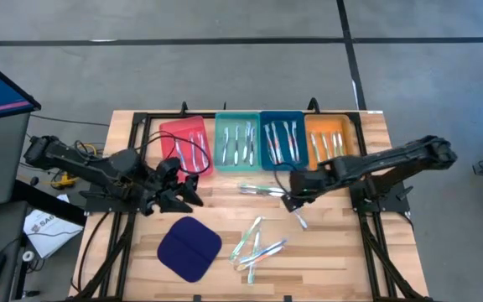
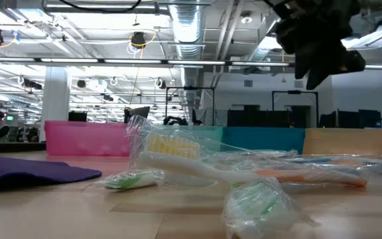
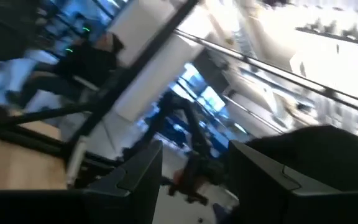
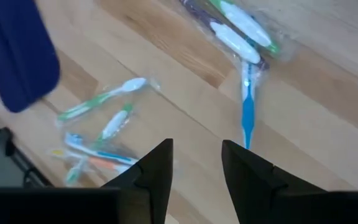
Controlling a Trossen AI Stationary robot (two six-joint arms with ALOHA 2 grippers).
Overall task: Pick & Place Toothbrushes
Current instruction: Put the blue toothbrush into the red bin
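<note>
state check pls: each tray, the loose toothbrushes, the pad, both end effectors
red tray: holds toothbrushes
teal tray: holds toothbrushes
blue tray: holds toothbrushes
orange tray: holds toothbrushes
loose toothbrushes: wrapped, lying flat on table
blue toothbrush: on table, not gripped
dark blue pad: flat, bare
right end effector: open, empty
left end effector: open, empty

Four trays [image 1: 260,117] stood side by side at the table's [image 1: 376,252] back edge; loose toothbrushes [image 1: 258,243] lay right of the pad [image 1: 189,248].
</note>
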